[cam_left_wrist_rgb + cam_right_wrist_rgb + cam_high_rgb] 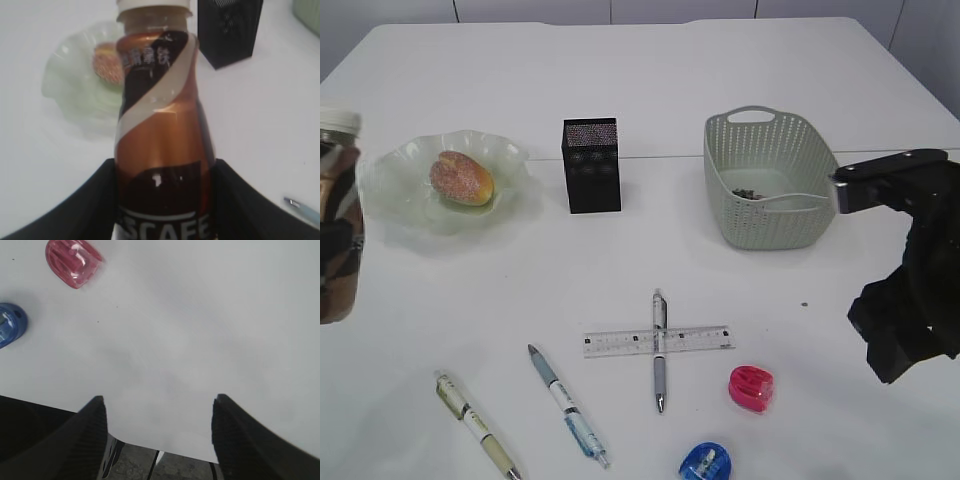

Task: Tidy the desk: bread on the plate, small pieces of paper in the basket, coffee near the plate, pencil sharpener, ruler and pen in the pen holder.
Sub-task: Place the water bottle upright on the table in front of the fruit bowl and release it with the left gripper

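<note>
The left pincer (162,200) has its two black fingers closed against the lower body of the coffee bottle (160,125), which is held upright in the air at the far left, just left of the plate (395,200) that already carries the bread (461,178). The step in hand looks like placing the coffee near the plate. To do it well, keep the bottle vertical, bring its base flat onto bare table beside the plate's wavy rim without nudging it, and only then spread the fingers and draw straight back, so the tall bottle does not tip. The right pincer (160,430) hangs open and empty over bare table at the near right, with the red sharpener (72,262) and blue sharpener (10,324) to its left, well placed for them next.
</note>
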`<state>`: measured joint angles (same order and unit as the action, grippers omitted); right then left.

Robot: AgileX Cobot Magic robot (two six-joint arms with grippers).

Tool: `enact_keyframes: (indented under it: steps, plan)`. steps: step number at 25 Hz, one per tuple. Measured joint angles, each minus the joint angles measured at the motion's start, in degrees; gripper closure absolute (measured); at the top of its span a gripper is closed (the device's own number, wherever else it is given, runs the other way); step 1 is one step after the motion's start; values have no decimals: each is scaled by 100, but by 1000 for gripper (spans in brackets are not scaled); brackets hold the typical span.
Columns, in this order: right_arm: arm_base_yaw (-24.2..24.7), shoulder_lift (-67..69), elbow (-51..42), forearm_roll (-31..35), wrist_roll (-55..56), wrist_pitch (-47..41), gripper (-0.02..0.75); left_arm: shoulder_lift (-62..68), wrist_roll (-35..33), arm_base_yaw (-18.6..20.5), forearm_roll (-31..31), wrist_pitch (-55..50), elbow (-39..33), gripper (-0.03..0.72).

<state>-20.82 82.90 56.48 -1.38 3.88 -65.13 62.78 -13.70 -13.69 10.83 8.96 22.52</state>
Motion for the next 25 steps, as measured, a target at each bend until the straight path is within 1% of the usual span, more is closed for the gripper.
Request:
enact_keyframes:
  steps: [4,7,9,12,16,18,20,25]
  plan:
    - [0,0,0,0,12,-45,258,-247,607,0,-51,1392,-588,293]
    - [0,0,0,0,12,-91,258,-118,935,0,-430,2107,-707,293]
    - [0,0,0,10,12,-103,258,108,997,0,-775,2708,-717,293]
    - [0,0,0,21,20,-113,258,623,1034,0,-1083,3583,-717,293]
    - [0,0,0,101,47,-125,258,1613,1120,0,-1242,4929,-717,293]
    - [0,0,0,138,58,-125,258,2079,1225,0,-1328,5263,-691,293]
    - [0,0,0,196,58,-125,258,2491,1291,0,-1426,5287,-657,293]
    - [0,0,0,218,58,-125,258,2875,1327,0,-1531,5290,-524,293]
